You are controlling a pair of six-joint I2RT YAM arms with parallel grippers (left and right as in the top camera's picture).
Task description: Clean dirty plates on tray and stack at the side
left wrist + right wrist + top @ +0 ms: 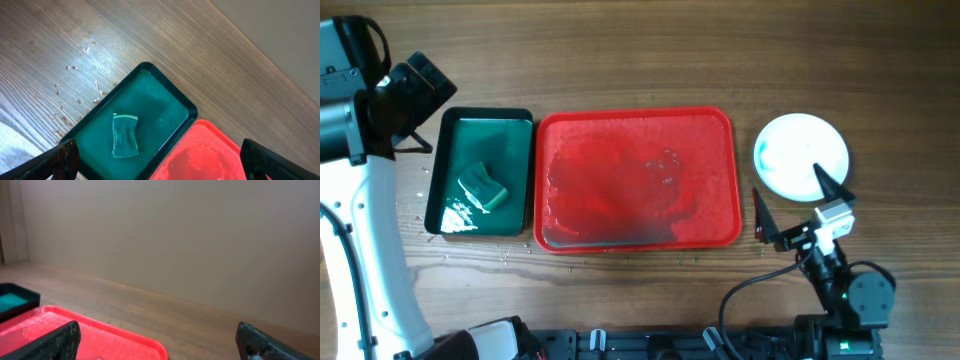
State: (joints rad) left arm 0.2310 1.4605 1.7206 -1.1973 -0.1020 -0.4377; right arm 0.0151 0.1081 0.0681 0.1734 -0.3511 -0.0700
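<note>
The white plates [800,150] sit as one round stack on the table to the right of the red tray [720,125]; I cannot tell how many are in it. The red tray holds no plates, only wet film and droplets, and also shows in the left wrist view [210,155] and the right wrist view [45,325]. My right gripper [796,198] is open and empty, just in front of the stack, its far finger over the plate's near edge. My left gripper [415,90] is open and empty, raised at the far left above the green tray's corner.
A dark green tray [520,125] lies left of the red tray with a teal sponge [483,186] in it; both show in the left wrist view, the tray [165,90] and the sponge [125,135]. Crumbs [75,67] and water spots dot the wood nearby.
</note>
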